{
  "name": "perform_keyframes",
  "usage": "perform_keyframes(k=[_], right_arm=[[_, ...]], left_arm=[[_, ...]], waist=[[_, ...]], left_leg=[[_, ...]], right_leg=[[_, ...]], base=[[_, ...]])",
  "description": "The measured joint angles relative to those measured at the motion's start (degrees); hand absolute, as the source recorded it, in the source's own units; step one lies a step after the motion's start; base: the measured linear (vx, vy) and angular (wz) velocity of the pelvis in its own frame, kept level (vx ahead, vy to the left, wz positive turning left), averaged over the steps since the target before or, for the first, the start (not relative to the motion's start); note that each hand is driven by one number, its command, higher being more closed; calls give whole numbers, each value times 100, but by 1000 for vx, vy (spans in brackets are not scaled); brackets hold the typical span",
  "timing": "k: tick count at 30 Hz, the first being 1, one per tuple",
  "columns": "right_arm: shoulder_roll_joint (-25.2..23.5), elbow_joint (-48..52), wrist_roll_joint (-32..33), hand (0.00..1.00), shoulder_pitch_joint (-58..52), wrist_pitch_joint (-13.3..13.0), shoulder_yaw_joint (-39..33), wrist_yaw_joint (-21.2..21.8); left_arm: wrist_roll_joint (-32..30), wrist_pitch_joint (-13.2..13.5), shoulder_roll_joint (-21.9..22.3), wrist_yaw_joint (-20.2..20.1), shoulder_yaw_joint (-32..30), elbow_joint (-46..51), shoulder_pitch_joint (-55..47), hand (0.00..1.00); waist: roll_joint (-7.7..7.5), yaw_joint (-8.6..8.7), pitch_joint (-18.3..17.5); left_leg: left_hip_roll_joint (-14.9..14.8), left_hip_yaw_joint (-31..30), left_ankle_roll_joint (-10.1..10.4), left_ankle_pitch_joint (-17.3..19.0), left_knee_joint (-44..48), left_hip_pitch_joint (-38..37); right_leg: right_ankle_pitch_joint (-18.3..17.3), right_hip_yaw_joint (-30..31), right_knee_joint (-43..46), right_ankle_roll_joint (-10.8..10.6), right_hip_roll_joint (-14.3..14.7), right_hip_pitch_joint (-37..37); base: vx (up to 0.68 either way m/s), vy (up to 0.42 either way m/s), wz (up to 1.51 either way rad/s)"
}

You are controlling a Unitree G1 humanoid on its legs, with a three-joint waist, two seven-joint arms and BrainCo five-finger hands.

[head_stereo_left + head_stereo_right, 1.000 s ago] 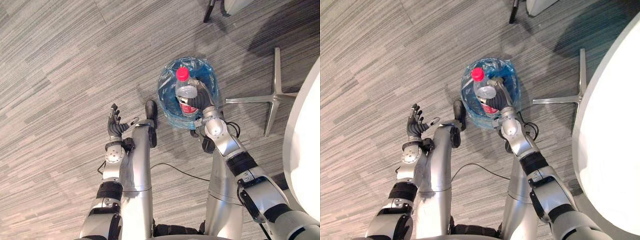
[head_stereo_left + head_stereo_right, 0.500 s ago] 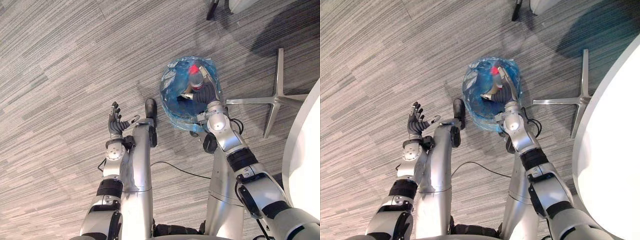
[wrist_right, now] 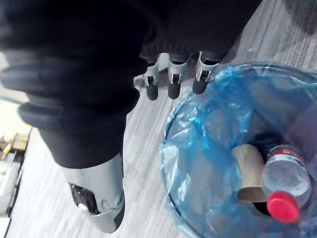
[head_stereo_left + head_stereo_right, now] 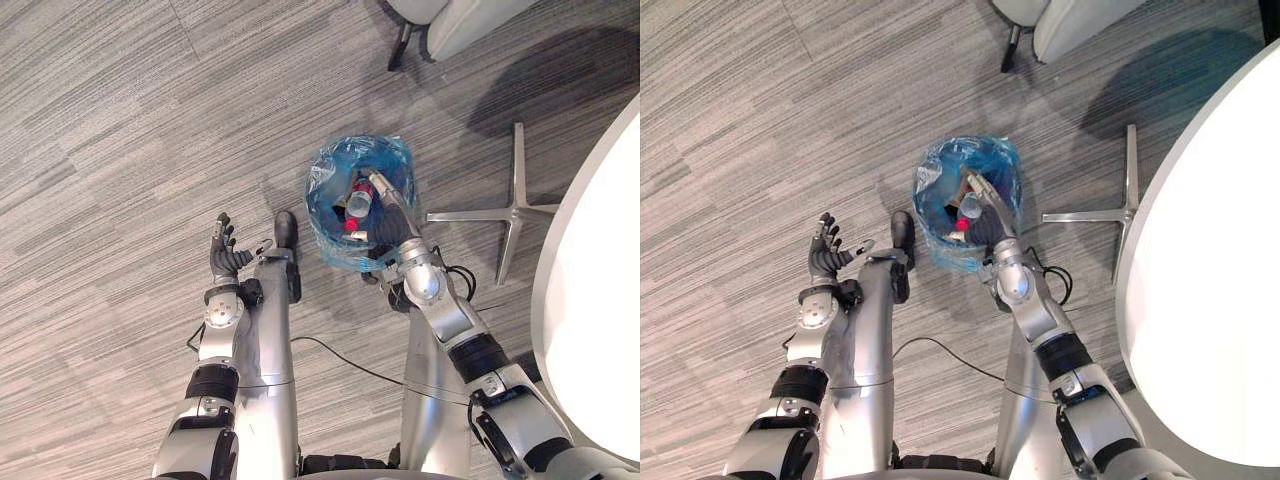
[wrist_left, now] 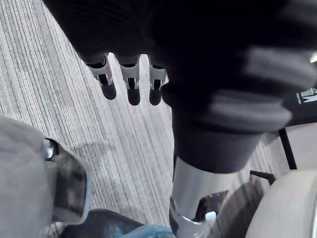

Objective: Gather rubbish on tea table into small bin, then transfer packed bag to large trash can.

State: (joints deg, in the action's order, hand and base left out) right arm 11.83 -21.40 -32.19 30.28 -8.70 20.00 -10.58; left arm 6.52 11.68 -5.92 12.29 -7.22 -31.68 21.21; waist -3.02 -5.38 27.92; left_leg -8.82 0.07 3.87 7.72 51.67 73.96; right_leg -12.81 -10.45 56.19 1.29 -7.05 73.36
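Since the red-capped bottle (image 3: 285, 186) lies inside the blue-bagged small bin (image 4: 322, 200), beside what looks like a cardboard tube (image 3: 249, 171), right hand (image 4: 390, 228) hovers over the rim, fingers straight, apart, empty; left hand (image 4: 226, 256) idle aside, fingers spread.

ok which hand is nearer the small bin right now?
Right. The right hand hangs over the near rim of the small bin, fingers straight; the left hand is off to its left, apart, open.
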Motion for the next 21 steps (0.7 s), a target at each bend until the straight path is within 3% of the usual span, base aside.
perform_keyframes(k=[8,21], right_arm=[[-16,-962,-1052,0,60,101,347,67],[-56,-2232,-1799,0,521,576,362,-183]], left_arm=[[64,51,2,15,-3,-178,18,0],[261,106,7,33,-49,-325,145,0]], waist=[[4,-4,-79],[32,-28,-177]], left_leg=[[-5,9,21,-15,-160,-15],[16,-19,17,-11,-77,296]], right_leg=[[0,-32,-108,7,8,9],[-45,-38,29,75,-16,332]], base=[[2,2,0],[0,2,0]])
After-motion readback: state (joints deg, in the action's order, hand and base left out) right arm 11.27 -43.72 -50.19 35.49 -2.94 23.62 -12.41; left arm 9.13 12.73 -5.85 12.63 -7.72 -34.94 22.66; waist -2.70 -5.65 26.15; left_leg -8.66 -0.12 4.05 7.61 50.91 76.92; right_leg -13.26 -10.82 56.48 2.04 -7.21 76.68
